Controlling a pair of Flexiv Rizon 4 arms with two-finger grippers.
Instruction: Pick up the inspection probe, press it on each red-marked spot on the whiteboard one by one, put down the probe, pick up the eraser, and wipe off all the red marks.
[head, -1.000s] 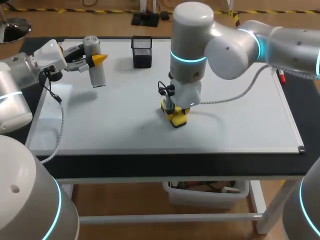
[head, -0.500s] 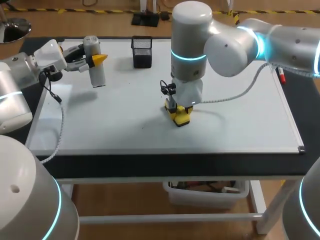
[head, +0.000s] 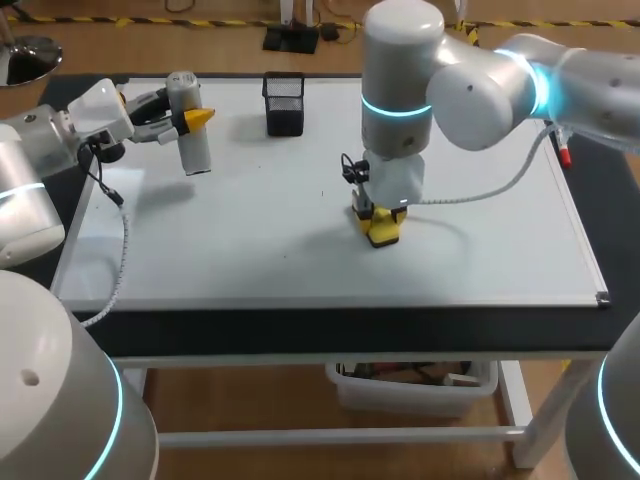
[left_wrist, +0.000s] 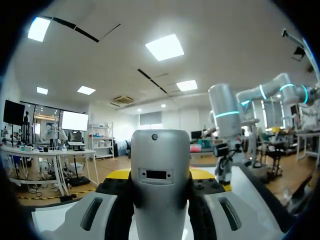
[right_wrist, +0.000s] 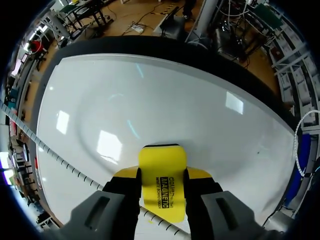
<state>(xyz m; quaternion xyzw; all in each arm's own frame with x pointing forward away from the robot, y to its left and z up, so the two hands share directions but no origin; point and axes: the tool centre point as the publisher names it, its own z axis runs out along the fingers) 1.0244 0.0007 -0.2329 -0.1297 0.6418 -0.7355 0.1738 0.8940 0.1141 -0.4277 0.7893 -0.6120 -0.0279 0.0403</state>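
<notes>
Gripping one inspection probe (head: 193, 150), the left gripper (head: 185, 118) holds it near-upright, slightly tilted, above the whiteboard (head: 250, 240) far-left in the head view. The right gripper (head: 382, 226) clamps one yellow eraser (head: 386, 238) mid-board. Left wrist: probe (left_wrist: 160, 155) stands upright between the fingers. Right wrist: eraser (right_wrist: 161, 187) lies flat on the board, long axis along the fingers.

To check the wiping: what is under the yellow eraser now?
The eraser, held in the right claw, lies against the whiteboard. The board around it shows no red marks. The patch directly beneath is covered, so I cannot see it.
</notes>
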